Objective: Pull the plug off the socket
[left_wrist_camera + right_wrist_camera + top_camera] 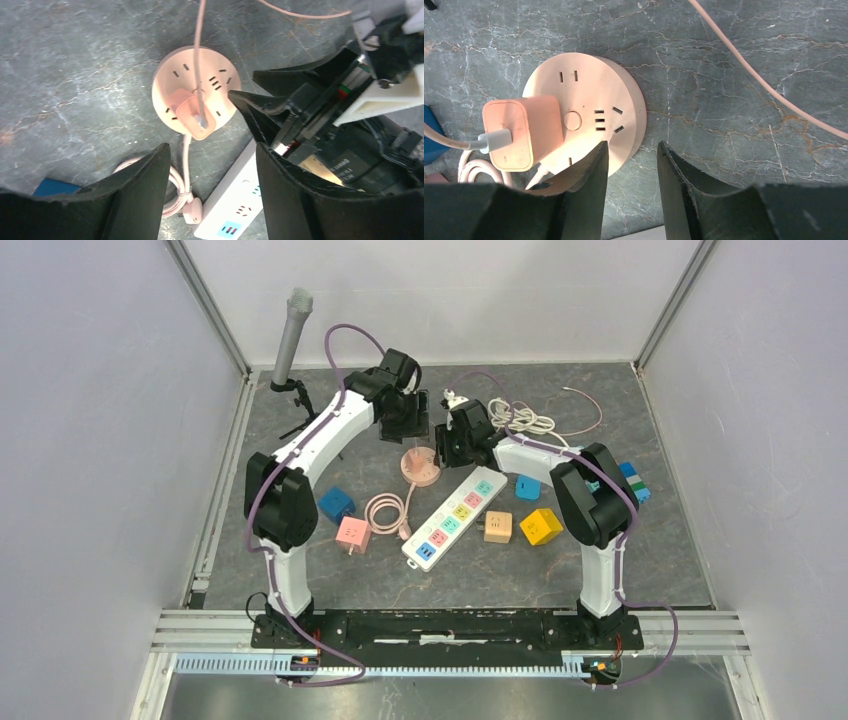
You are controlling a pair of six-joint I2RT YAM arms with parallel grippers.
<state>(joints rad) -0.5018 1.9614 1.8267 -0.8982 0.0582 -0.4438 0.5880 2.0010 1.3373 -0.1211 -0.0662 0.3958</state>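
Socket: a round pink socket (421, 468) lies flat mid-counter (640, 560), between the two tools.
Plug: the pink plug (523, 132) sits in the socket's face, off-centre and close to the rim. It is not yet out.
Cable: a pink cable (199, 55) leaves the plug's outer end and crosses the socket in the left wrist view.
Left tool (212, 150): spread wide and empty, above the counter.
Right tool (630, 150): its fingers are a narrow gap apart and we see nothing pinched. The tips are at the socket's rim on the side away from the plug.
Key relation: from the left tool the plug lies just ahead of the gap and a little left of its centre line. From the right tool it lies across the socket, off to the left.
Long axis: in the left wrist view the plug's body slants across the finger gap, so we judge the wrist would need a small turn to square up.
Nearer arm: we judge the left is better placed to take the plug. The right is placed to steady the socket.
Room: straight up is open. The right tool crowds one side of the socket and the strip (235, 210) lies just beside its near side. The counter's edges are well apart from the socket.
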